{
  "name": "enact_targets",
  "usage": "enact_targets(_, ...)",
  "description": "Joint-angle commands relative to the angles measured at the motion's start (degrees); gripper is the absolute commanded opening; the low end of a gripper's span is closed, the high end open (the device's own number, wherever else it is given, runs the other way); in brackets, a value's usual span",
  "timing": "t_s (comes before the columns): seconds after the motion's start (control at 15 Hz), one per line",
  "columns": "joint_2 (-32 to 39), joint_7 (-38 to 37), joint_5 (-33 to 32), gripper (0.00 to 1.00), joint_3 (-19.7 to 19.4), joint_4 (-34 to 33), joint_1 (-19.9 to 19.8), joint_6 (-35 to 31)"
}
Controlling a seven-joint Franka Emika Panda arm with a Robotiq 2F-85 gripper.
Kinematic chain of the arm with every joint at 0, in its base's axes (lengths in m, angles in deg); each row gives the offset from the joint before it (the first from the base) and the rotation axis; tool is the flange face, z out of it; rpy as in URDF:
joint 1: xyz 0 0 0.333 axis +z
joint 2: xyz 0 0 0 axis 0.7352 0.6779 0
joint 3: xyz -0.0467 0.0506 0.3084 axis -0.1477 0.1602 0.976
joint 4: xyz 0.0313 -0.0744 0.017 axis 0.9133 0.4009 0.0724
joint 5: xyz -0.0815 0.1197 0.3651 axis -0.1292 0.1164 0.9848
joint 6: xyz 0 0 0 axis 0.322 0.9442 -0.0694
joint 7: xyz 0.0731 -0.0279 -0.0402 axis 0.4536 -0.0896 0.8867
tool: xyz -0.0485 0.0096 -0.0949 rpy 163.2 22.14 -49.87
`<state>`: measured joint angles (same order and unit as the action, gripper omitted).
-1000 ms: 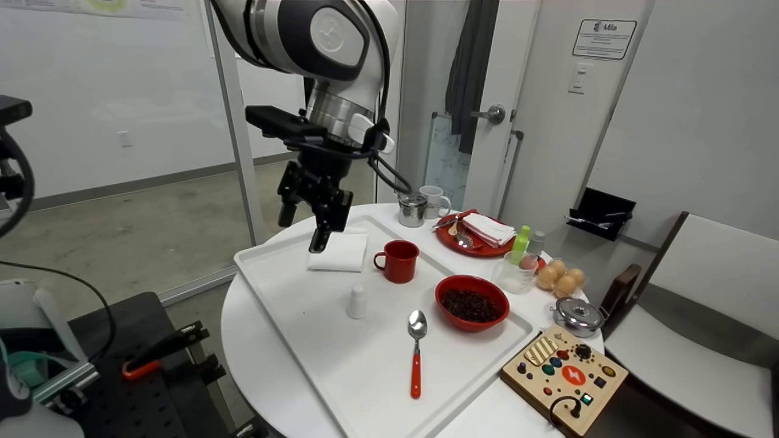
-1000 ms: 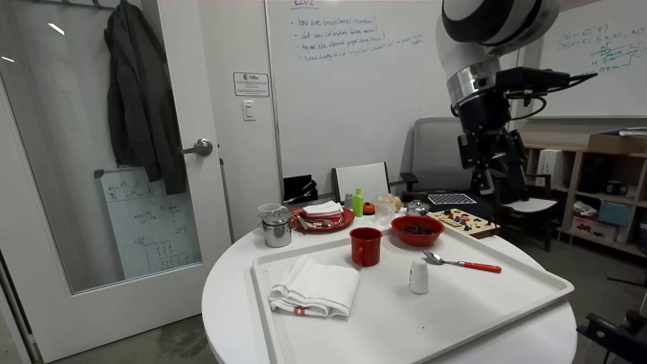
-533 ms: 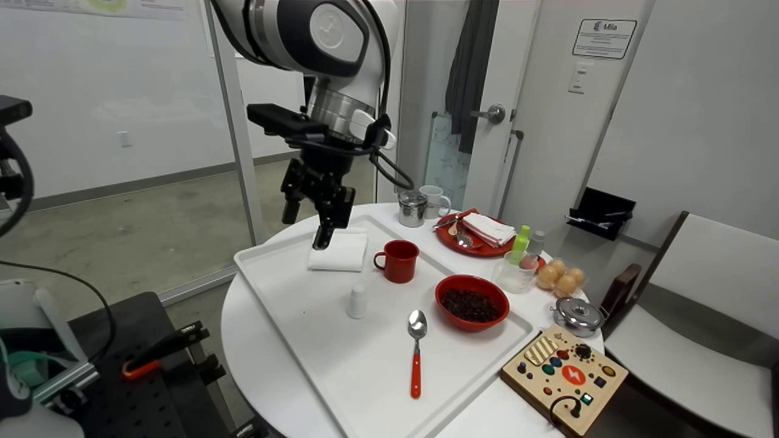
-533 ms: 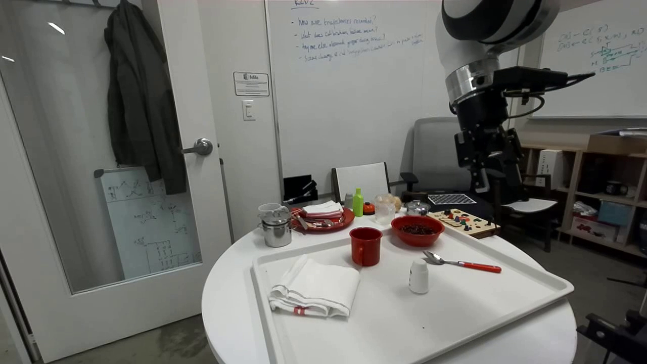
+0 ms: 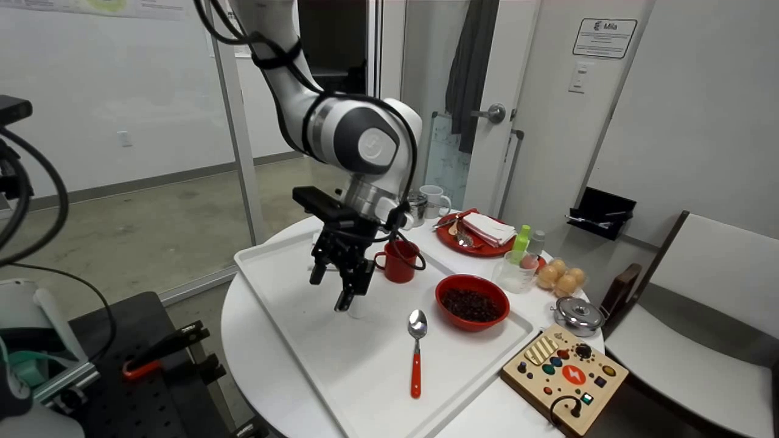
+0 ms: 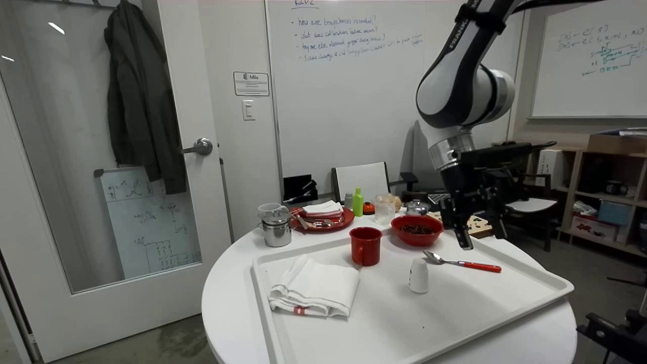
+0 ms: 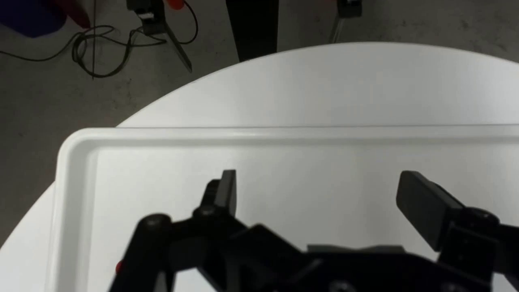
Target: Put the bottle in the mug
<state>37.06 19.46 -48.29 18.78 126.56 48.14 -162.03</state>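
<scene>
Downward over the white tray (image 6: 379, 323) the arm (image 5: 371, 140) and its gripper (image 6: 483, 240) have come since half a second ago, while the bottle (image 6: 418, 278), the mug (image 6: 365, 247) and the bowl (image 6: 412, 241) sit where they sat. The fingers (image 7: 421, 202) are spread well apart, with bare tray between them in the wrist view. In an exterior view the gripper is clear of the bottle, higher and off to the right; in an exterior view the gripper (image 5: 330, 290) hides most of the bottle.

The bottle, white, stands upright on the tray, outside the mug, nearer and to the right of it, between the folded napkin (image 6: 323, 288) on the left and the spoon (image 6: 470, 265) on the right. The red mug is upright with its handle toward the near side; its wall hides the bottom of the inside. To its right and farther off, the red bowl holds small dark pieces (image 6: 417, 230).

Beyond the tray at the far left is a metal canister (image 6: 278, 235), its contents out of sight. Right of it a red plate (image 6: 346, 221) carries a folded cloth (image 6: 323, 208) and utensils (image 5: 464, 240). Farther right, something reddish (image 5: 528, 262) shows at a clear cup (image 5: 511, 281), whether inside or behind I cannot tell, and beyond the bowl sits a metal pot (image 6: 417, 208), covered by its lid (image 5: 579, 310)
</scene>
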Motion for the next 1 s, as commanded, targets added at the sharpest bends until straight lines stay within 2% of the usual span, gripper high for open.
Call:
enact_targets(0.0,11.87,-4.61,-0.68,1.0,-1.4,-10.61,1.42,0.95)
enact_targets(0.07,6.16,-1.74,0.08,1.0,-0.8,-4.6,0.49,-0.08)
enact_targets(0.2,8.64,-1.85,0.16,1.0,-0.87,-6.05,0.53,-0.15)
enact_targets(0.33,6.29,-2.24,-0.13,1.0,-0.79,-3.95,1.02,-2.48)
enact_targets(0.47,3.61,-5.07,-1.42,1.0,-0.82,0.39,3.47,-9.62)
enact_targets(0.67,0.98,-5.59,-2.47,1.0,-0.53,4.63,5.89,-16.72)
enact_targets(0.93,-1.56,-7.75,-6.33,1.0,-1.71,8.3,9.72,-22.25)
